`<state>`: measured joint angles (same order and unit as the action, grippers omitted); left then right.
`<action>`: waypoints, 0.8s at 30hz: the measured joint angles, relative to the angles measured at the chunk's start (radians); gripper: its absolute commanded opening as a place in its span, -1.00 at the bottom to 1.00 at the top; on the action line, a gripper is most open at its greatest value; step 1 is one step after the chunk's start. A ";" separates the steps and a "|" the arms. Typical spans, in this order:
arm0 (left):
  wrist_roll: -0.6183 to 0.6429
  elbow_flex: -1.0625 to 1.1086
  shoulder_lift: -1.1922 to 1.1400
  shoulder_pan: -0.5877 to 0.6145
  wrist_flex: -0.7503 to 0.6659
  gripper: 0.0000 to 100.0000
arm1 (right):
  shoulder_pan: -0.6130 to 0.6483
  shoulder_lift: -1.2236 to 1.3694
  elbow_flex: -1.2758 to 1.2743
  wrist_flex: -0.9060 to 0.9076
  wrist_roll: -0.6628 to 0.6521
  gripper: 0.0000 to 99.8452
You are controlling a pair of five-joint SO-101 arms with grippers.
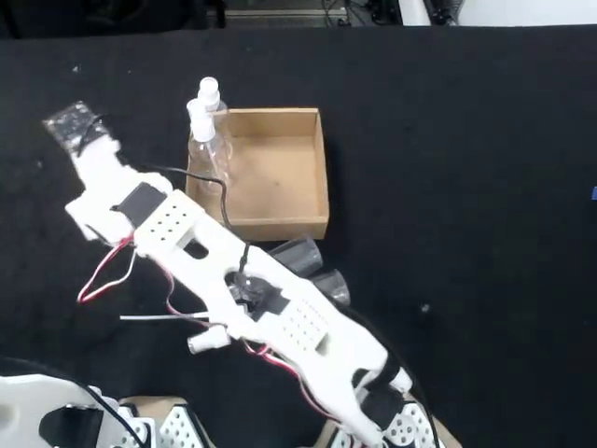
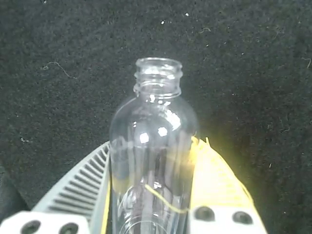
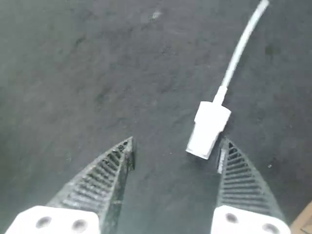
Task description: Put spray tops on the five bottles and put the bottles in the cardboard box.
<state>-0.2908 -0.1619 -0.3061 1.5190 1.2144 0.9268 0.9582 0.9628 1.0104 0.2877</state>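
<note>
Left claw (image 2: 152,146) grips an uncapped clear bottle (image 2: 157,78) in its wrist view. Right claw (image 3: 176,142), gaping wide and empty in its view, has a spray top (image 3: 209,127) lying just beside one fingertip (image 3: 226,151). From above, an arm (image 1: 233,271) covers the middle of the tabletop (image 1: 485,187); two capped bottles (image 1: 207,131) stand at the left wall of the cardboard box (image 1: 280,226).

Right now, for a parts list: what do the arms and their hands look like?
An arm has white shells with grids of small holes and loose red and black cables. The left hand has one grey ribbed finger and one yellow; the right hand has two dark ribbed, pointed fingers on white bases.
</note>
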 measured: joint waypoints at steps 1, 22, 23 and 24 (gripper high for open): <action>0.000 0.000 0.000 0.000 0.000 -0.94 | -0.008 0.026 0.020 0.000 0.015 -0.52; 0.000 0.000 0.000 0.000 0.000 -0.94 | -0.020 0.542 0.624 -0.044 0.048 -0.52; 0.000 0.000 0.000 0.000 0.000 -0.94 | -0.020 0.552 0.629 -0.044 0.048 -0.52; 0.000 0.000 0.000 0.000 0.000 -0.94 | -0.020 0.562 0.629 -0.044 0.048 -0.52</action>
<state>-0.2908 -0.1619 -0.3061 1.5190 1.2144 0.9068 1.5198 1.5919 0.9659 0.3353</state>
